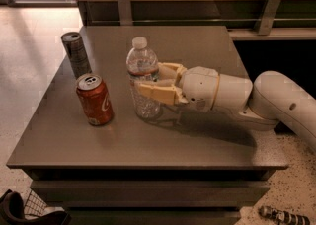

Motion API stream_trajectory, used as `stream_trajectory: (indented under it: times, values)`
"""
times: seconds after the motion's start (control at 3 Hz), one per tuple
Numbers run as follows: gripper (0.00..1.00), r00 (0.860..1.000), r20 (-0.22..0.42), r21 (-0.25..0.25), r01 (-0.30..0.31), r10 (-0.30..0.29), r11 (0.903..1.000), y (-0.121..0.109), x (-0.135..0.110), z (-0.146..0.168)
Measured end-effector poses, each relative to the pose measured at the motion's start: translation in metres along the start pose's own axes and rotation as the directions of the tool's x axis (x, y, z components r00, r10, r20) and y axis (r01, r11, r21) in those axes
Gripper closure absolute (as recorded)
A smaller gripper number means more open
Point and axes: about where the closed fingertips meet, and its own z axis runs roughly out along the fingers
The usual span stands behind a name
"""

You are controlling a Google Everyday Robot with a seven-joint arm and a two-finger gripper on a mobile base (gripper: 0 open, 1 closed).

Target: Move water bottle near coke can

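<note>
I see my gripper (148, 84) pinching the water bottle (141, 63) around its middle, upright, just right of the coke can (95, 99) on the table (148, 142).

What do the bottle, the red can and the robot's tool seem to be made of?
The water bottle looks like thin clear plastic: see-through, ribbed, white cap. The coke can looks like painted metal, probably aluminium: glossy red sides, bare silver top. The tool, shut around the bottle's middle, seems matte cream plastic, judging by its dull surface.
</note>
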Motion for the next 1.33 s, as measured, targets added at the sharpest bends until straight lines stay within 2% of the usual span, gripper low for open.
stream_trajectory:
  times: [0.33, 0.67, 1.0, 1.33]
  values:
    - [1.0, 0.999, -0.031, -0.052, 0.029, -0.031, 0.9982, 0.008, -0.003, 0.009]
    - [1.0, 0.998, -0.019, -0.093, 0.057, -0.059, 0.994, 0.018, -0.004, 0.015]
    - [1.0, 0.996, 0.019, -0.1, 0.085, -0.084, 0.9914, 0.031, 0.002, 0.014]
    - [1.0, 0.996, 0.019, -0.101, 0.086, -0.084, 0.9912, 0.032, 0.002, 0.014]
